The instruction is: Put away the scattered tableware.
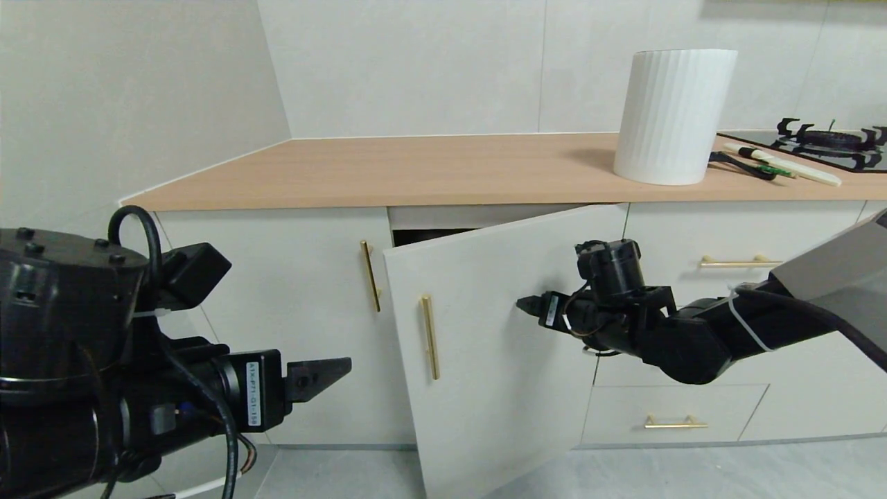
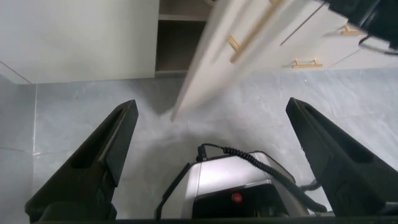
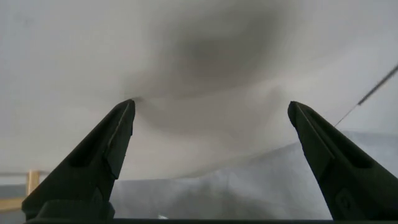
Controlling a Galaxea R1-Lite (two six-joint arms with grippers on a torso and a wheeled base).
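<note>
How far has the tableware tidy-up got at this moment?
Done: the white cabinet door with the gold bar handle stands partly open. In hand: the open right tool sits at that door's face. Left: the scattered utensils beside the white ribbed cylinder lie on the wooden counter, ungrasped.

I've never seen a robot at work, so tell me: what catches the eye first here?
The white cabinet door hangs half open under the wooden countertop, with the open right gripper close to its outer face. On the countertop stands a tall white ribbed container, with a few utensils lying beside it, toward the gas hob.
</note>
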